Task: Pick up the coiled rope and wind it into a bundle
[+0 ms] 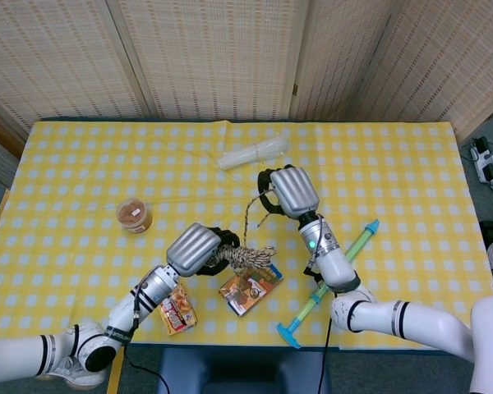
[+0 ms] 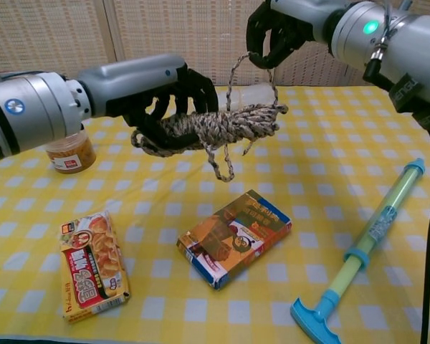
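A small jar [image 2: 69, 153] stands at the left of the yellow checked table [image 2: 344, 179]. Near it lies a snack packet [image 2: 92, 266]. The left hand [image 2: 154, 93] is up in the air, its fingers [image 2: 173, 129] wrapped around the rope bundle [image 2: 226, 125]. A loose loop hangs under it. Below lies a small box [image 2: 235, 237]. One strand runs up to the right hand [image 2: 283, 29], whose fingers curl in and seem to pinch it. At the right lies a long green and blue toy [image 2: 365, 247]
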Available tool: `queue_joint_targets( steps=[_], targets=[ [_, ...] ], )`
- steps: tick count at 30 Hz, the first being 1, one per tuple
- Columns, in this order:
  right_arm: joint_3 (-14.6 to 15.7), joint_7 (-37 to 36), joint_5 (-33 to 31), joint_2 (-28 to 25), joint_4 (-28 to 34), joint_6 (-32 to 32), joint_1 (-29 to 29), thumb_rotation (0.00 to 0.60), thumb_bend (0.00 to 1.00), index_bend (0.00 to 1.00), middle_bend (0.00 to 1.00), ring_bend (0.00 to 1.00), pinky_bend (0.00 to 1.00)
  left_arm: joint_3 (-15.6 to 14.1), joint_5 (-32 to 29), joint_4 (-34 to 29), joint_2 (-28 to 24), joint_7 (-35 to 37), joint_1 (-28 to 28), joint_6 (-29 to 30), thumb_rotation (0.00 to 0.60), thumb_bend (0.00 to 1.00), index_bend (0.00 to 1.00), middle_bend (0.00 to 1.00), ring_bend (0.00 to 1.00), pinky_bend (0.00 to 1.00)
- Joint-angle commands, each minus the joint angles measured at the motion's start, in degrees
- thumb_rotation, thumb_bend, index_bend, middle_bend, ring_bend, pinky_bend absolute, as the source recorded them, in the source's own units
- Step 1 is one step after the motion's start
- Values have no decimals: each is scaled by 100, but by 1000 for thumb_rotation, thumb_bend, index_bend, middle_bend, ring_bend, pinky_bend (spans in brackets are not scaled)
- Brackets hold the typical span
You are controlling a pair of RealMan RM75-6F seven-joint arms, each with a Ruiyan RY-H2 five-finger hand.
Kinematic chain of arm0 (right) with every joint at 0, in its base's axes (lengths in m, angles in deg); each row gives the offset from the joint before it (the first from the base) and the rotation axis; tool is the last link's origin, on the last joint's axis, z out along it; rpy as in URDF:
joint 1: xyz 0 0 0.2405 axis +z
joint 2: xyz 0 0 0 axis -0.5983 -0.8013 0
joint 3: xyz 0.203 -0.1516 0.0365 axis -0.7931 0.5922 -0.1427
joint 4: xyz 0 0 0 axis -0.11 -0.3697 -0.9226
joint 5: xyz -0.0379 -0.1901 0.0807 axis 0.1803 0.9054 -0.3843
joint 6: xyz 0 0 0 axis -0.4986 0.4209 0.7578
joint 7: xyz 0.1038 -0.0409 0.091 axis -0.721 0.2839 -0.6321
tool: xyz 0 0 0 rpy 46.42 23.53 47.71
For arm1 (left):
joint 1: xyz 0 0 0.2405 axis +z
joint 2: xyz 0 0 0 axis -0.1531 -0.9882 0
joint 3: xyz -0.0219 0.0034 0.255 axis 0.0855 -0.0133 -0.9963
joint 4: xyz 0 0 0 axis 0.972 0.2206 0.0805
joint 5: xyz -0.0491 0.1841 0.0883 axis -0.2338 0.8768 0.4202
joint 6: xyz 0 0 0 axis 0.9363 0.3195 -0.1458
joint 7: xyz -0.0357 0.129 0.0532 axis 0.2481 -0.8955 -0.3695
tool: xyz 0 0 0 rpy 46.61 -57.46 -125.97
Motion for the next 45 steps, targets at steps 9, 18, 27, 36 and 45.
queue_joint_targets(
  steps=[9,18,27,36,45],
  targets=[
    [-35,-48,-68,-206,1037,455,-63,600,593,761,547,547,436,267,-2797,42,886,-2200,-673,309,600,670,677,707,680,754],
    [121,-337,191,-431,1831,593,-237,600,594,761,547,552,459,725,-4263,255,1225,-2426,-860,916,600,674,678,717,717,808],
    [432,-484,591,-659,2310,664,-431,600,624,761,547,551,459,1442,-5049,291,1262,-1513,-655,1130,600,691,675,721,724,820],
    [956,-432,975,-648,2359,700,-624,600,627,771,556,573,478,2064,-5456,59,1009,-490,-357,858,600,717,662,721,723,820],
    [1320,-694,950,-618,1913,536,-850,600,627,771,556,573,478,2640,-5397,-542,238,825,260,110,600,718,657,720,715,820]
  ],
)
